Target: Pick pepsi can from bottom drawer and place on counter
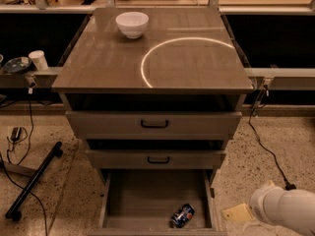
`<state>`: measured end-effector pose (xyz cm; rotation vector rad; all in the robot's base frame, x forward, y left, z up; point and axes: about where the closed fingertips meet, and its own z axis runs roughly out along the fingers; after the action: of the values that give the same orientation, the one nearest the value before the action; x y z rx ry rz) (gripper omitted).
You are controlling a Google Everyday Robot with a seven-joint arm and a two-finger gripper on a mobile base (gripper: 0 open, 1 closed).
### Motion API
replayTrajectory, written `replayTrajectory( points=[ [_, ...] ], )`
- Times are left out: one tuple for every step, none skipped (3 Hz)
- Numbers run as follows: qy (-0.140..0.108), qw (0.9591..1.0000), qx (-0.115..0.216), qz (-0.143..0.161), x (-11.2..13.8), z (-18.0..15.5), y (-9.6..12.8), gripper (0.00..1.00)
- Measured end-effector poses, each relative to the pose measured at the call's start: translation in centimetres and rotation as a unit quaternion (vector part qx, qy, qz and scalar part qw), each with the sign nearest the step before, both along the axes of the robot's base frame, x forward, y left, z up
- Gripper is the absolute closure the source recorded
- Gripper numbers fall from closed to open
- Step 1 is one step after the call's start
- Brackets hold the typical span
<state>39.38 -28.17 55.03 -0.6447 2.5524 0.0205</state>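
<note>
The pepsi can point(181, 215) lies on its side on the floor of the open bottom drawer point(147, 195), near the drawer's front right corner. The counter point(192, 58) is the glossy grey-brown cabinet top above, with a bright curved light reflection. My gripper point(238, 213) shows as a pale yellowish tip at the end of the white arm point(285, 211), low at the right. It sits outside the drawer, just past its right wall and to the right of the can, not touching it.
A white bowl point(132, 23) stands at the counter's back left. The two upper drawers point(154, 124) with black handles are partly pulled out. A black cable point(268, 151) runs over the floor on the right. A black pole point(32, 180) and wires lie on the left.
</note>
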Motion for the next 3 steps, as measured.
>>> replayTrajectory(
  points=[
    [-0.002, 0.9932, 0.005, -0.116, -2.3, -1.4, -2.8, 0.00],
    [-0.010, 0.9886, -0.001, -0.150, -3.2, -1.5, -3.9, 0.00],
    [-0.010, 0.9886, 0.000, -0.150, -3.2, -1.5, -3.9, 0.00]
  ],
)
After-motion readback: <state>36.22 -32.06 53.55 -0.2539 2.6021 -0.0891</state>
